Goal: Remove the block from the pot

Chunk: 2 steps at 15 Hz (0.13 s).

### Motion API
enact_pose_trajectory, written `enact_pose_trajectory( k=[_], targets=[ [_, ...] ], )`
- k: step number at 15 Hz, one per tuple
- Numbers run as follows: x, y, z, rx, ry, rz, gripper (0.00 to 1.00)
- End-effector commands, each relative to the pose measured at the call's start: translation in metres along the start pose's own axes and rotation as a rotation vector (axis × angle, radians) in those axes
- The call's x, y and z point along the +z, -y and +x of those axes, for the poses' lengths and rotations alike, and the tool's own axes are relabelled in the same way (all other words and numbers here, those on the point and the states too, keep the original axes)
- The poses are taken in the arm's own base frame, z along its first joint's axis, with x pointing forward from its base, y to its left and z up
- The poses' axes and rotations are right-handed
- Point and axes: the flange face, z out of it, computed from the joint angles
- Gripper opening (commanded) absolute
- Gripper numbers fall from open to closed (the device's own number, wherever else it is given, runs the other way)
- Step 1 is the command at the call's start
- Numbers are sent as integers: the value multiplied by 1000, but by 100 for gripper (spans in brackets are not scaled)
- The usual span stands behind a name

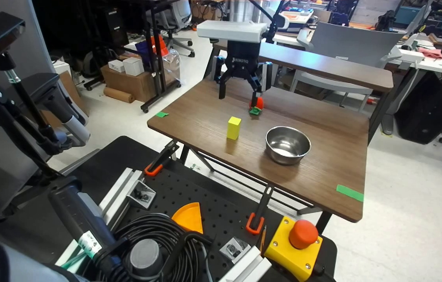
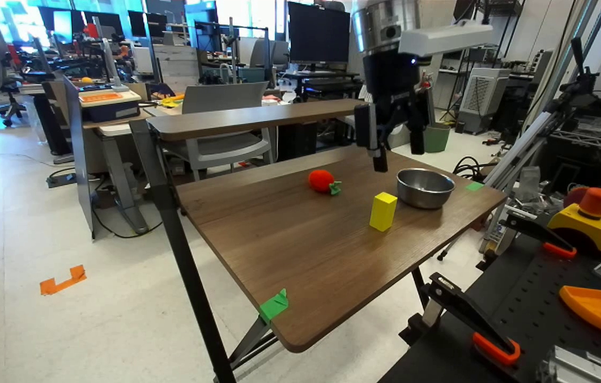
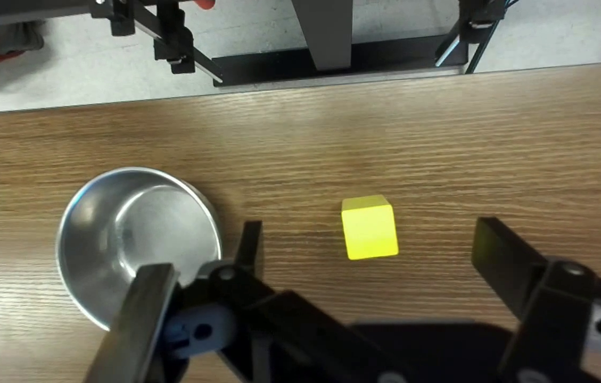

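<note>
Nearest the wrist camera we have the black two-fingered metal gripper (image 3: 368, 234); its fingers stand wide apart with nothing pinched between them, and in both exterior views it hangs above the brown rectangular wood-grain table (image 2: 279, 239); on that table we see the shiny silver round metal pot (image 1: 288, 145), upright; smallest comes the bright yellow rectangular block (image 1: 233, 128), its material beyond our telling; it stands on end on the table, outside the pot and apart from it, so we judge the removal already met. Should we need to lift it, we expect a light, stiff piece, hardly fragile, with smooth faces that may slip under a weak squeeze; we would take two opposite upright faces, around mid-height or a little above, with the pads flat against them; standing tall on a small base, it could tip if a finger brushes it.
</note>
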Motion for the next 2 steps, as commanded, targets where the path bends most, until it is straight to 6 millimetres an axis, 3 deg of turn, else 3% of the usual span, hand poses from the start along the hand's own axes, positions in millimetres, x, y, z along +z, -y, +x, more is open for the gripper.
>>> enact_pose_trajectory(
  k=[1, 2],
  targets=[
    [-7, -5, -6, 3, -7, 3, 100],
    [-11, -9, -11, 4, -11, 5, 100]
  ],
)
